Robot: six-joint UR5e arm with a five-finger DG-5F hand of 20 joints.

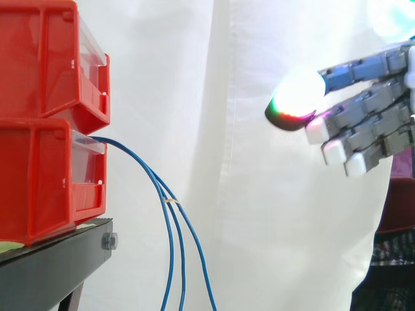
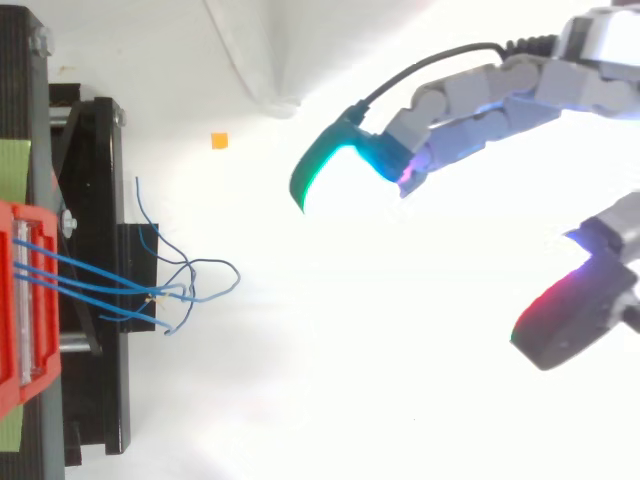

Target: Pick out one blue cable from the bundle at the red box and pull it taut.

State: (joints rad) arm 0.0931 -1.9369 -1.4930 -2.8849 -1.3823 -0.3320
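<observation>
the hand is showing grey-blue, blocky, segmented fingers, each ending in a thick rounded pad. in the side view the uppermost pad is glowing bright white with a green and red rim over a dark shell, and the pads below it are shining plain white. from above, one dark pad is glowing green and cyan, and a second pad is glowing red and magenta.

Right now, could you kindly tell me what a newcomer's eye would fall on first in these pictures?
The robot hand at the side view's right stands out first, open, with a brightly glowing fingertip pad, well clear of everything else. Next come the two stacked red bins at the left on a black stand, with thin blue cables coming out of the lower bin and drooping below the stand's edge.
</observation>
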